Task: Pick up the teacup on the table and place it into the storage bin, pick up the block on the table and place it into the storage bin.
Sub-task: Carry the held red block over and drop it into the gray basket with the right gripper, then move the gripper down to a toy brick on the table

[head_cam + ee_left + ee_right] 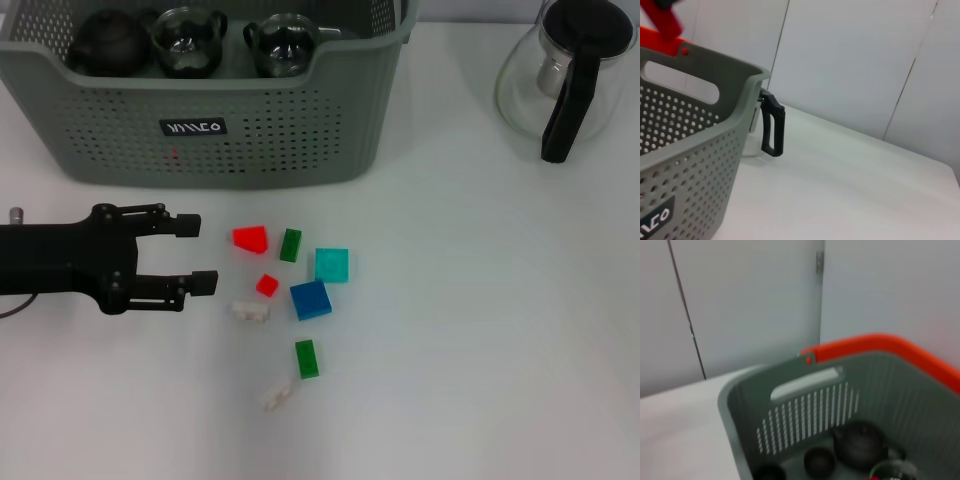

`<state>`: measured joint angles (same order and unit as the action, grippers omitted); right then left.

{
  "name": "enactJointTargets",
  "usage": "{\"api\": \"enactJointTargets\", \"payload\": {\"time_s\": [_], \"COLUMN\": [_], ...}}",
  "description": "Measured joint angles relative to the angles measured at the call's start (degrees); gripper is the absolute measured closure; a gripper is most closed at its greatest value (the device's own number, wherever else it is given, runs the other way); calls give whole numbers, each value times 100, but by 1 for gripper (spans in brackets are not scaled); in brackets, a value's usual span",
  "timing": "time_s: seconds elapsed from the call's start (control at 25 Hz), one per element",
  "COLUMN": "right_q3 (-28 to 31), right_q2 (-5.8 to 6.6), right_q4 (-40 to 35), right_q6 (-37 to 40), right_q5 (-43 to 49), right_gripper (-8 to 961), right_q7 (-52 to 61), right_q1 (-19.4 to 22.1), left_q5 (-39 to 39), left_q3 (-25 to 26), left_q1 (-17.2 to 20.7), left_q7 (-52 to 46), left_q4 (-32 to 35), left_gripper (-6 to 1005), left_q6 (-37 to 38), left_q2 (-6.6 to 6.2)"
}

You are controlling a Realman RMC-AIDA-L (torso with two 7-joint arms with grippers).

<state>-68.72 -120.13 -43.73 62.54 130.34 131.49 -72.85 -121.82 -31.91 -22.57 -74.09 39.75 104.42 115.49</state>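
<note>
The grey-green storage bin [200, 120] stands at the back left of the table. Inside it are two glass teacups [188, 42] [283, 44] and a dark teapot [108, 45]. Several blocks lie in front of it: a red block [250, 238], a green one [290, 244], a teal one [332, 265], a small red one [266, 285], a blue one [311, 299] and a white one [250, 311]. My left gripper [205, 254] is low over the table, open, just left of the red block. The right gripper is out of view.
A glass carafe [565, 70] with a black handle stands at the back right; its handle [772, 125] shows beside the bin wall [690, 150]. Another green block [307, 358] and a small white piece [279, 397] lie nearer the front. The right wrist view looks down into the bin [790, 405] at the teapot [860, 442].
</note>
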Motion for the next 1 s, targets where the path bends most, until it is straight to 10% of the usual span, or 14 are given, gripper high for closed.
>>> {"api": "enactJointTargets", "payload": {"time_s": [0.4, 0.68, 1.0], "right_q3": [-176, -459, -279], "right_q2": [-14, -11, 19], "right_q4": [-806, -2560, -2865], "right_q6": [172, 1439, 2917], "right_q5": [-2, -1589, -2243], "right_gripper": [466, 308, 54], "right_q7": [-7, -702, -1182], "right_q1": [635, 2096, 3419], "left_q5": [1, 1, -7], "left_q3": [-44, -43, -473], "left_q1": [-6, -95, -280], "left_q7": [0, 91, 274], "left_q4": [-16, -6, 13], "left_gripper": [202, 202, 201], "left_q6": [-51, -172, -458], "left_q2": [2, 4, -4]}}
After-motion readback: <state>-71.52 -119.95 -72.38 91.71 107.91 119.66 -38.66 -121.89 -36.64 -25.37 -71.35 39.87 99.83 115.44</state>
